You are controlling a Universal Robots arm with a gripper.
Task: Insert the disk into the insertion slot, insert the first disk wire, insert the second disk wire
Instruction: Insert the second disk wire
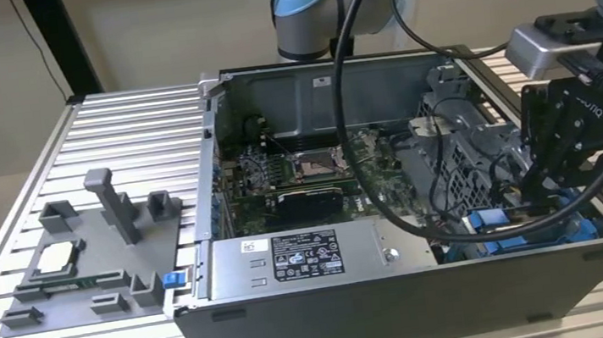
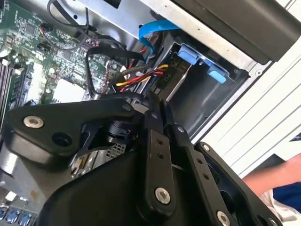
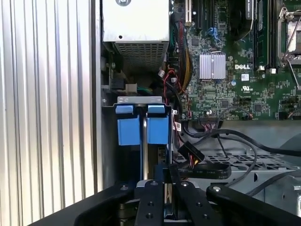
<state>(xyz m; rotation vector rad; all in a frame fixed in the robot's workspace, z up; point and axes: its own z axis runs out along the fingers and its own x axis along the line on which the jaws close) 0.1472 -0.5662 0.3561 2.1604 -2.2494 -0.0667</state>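
The disk [image 3: 151, 160] stands edge-on in the insertion slot [image 3: 139, 100] at the case's front corner. Its blue carrier tabs [image 3: 157, 129] stick up side by side, and they also show in the second wrist view as blue carrier tabs [image 2: 188, 54]. My gripper [image 2: 157, 101] hangs just over the disk's end with its fingers pressed together. A black connector [image 2: 163, 81] on red and yellow wires lies right at the fingertips. In the first wrist view this connector [image 3: 190, 153] sits beside my gripper [image 3: 165, 169]. In the exterior view my gripper [image 1: 532, 194] is low in the case's right side.
The grey power-supply box [image 1: 301, 258] lies along the case's front wall. The motherboard [image 1: 301, 169] and the perforated cage [image 1: 466, 159] fill the middle. A blue cable [image 2: 150, 30] loops near the bay. A grey fixture [image 1: 84, 262] stands on the slatted table. A person's hand [image 2: 277, 181] is near the case.
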